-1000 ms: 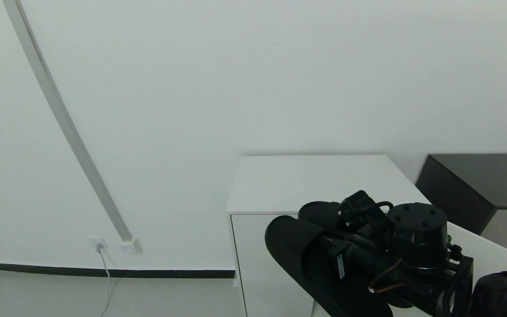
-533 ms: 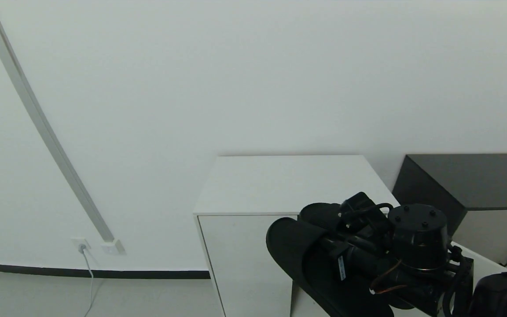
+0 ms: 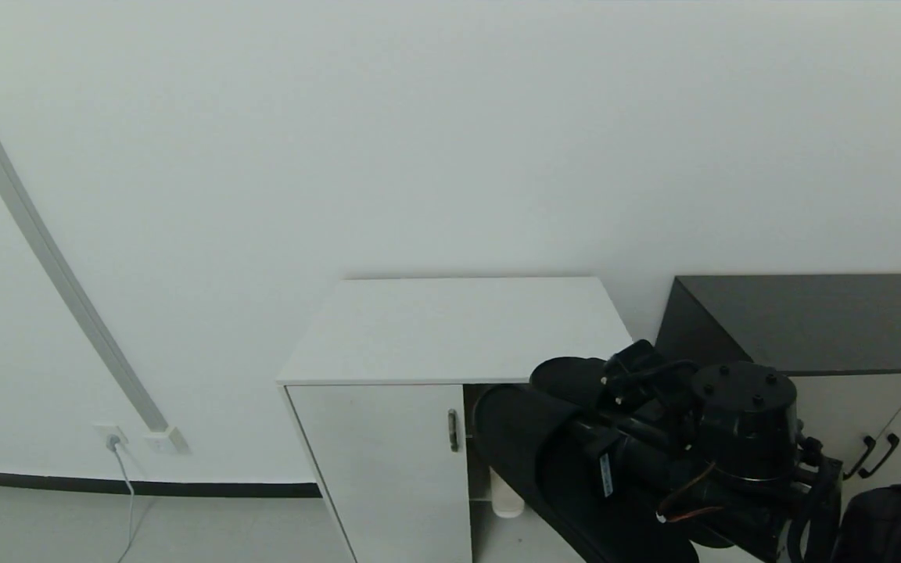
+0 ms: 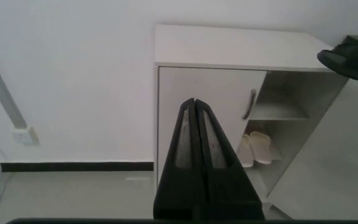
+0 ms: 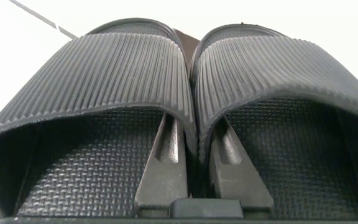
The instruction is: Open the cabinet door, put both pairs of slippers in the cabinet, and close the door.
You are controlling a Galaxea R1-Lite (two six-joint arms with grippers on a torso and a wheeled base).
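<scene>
I see the right gripper [image 5: 193, 146] clenched on the pair of black ribbed rubber slippers [image 5: 129, 81], fingers [image 5: 163, 168] inside both straps, held before the white cabinet [image 3: 450, 328], door open. I judge them light, floppy, grippy: pinching the adjoining straps suits. My left gripper [image 4: 194, 109] is closed, empty.

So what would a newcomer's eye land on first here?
The pair of black slippers clamped in the right gripper, low right in the head view, in front of the white cabinet. The cabinet's right half stands open, and pale slippers lie inside, under a shelf.
</scene>
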